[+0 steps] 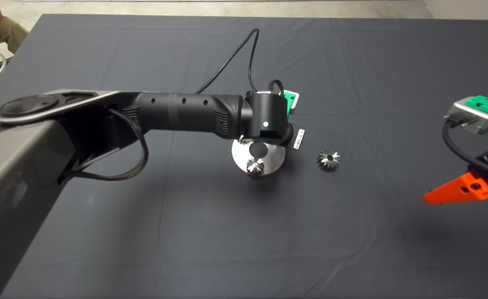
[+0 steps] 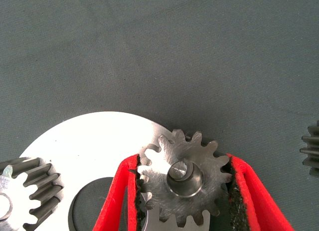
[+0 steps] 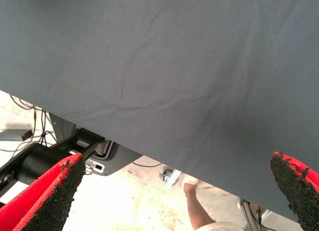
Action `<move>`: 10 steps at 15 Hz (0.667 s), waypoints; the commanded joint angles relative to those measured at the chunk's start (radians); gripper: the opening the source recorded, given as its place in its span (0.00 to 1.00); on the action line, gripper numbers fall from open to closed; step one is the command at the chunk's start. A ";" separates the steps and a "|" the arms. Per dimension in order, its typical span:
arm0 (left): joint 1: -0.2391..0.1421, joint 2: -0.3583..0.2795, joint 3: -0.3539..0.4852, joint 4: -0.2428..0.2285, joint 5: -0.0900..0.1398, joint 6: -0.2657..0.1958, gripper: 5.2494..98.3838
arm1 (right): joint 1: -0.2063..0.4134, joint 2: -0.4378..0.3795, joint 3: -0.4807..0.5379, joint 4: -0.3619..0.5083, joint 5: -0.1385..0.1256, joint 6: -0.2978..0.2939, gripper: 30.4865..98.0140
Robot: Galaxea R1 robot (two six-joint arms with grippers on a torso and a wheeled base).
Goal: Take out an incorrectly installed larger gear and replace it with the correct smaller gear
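- The left gripper is down over the round steel plate near the middle of the bench, its fingers clamped on either side of the smaller gear.
- That gear lies flat between the pads, its bore around a short pin of the plate, so it sits on the post or very nearly so; its axis is upright, in line with the pin.
- Another small gear stands on the plate nearby, and a third shows at the edge below the held one.
- The larger gear lies on the mat just beside the plate, towards the right arm, already off the assembly.
- The right gripper waits at the bench's right edge, fingers wide apart and empty.
- Judged from this, releasing and lifting straight up along the pin is what remains.
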 commanded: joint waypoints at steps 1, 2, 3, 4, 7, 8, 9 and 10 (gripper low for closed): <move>0.007 0.002 0.008 0.018 -0.005 0.001 0.26 | 0.019 0.002 0.002 0.029 -0.001 0.001 1.00; 0.004 0.002 0.013 0.018 -0.005 -0.001 0.26 | 0.019 0.002 0.002 0.029 -0.001 0.003 1.00; 0.002 0.002 0.021 0.018 -0.001 -0.002 0.26 | 0.019 0.002 0.002 0.029 -0.001 0.003 0.99; 0.002 0.002 0.022 0.018 0.000 -0.002 0.26 | 0.019 0.002 0.002 0.029 -0.001 0.001 1.00; 0.002 0.001 0.024 0.018 0.002 -0.001 0.26 | 0.019 0.000 0.002 0.029 -0.001 0.003 1.00; 0.002 0.000 0.024 0.018 0.002 -0.001 0.26 | 0.019 0.001 0.002 0.029 -0.001 0.003 1.00; 0.002 0.000 0.024 0.018 0.002 -0.001 0.26 | 0.019 0.002 0.002 0.029 -0.001 0.003 1.00; 0.002 0.000 0.023 0.018 0.002 -0.001 0.26 | 0.019 0.000 0.002 0.029 -0.001 0.003 1.00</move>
